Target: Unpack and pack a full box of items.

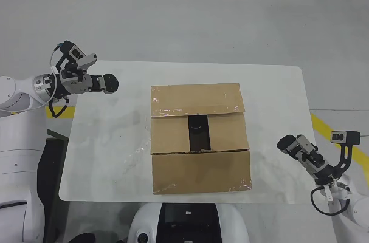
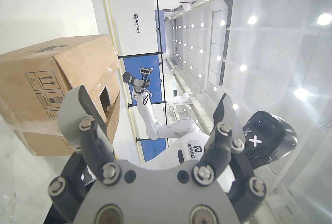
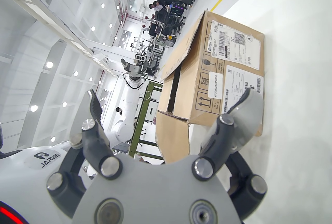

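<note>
A brown cardboard box (image 1: 199, 138) stands in the middle of the white table (image 1: 111, 164). Its top flaps lie almost flat, with a dark slot (image 1: 199, 133) between them where something black shows inside. My left gripper (image 1: 109, 83) hovers at the table's far left corner, open and empty, level with the box (image 2: 46, 79) side. My right gripper (image 1: 286, 144) hangs at the table's right edge, open and empty, facing the labelled box (image 3: 223, 67) end.
Clear tape and a wrinkled plastic film (image 1: 138, 149) cling to the table beside the box's left side. A yellow floor line (image 1: 348, 143) runs past the table's right edge. Bare table lies on both sides of the box.
</note>
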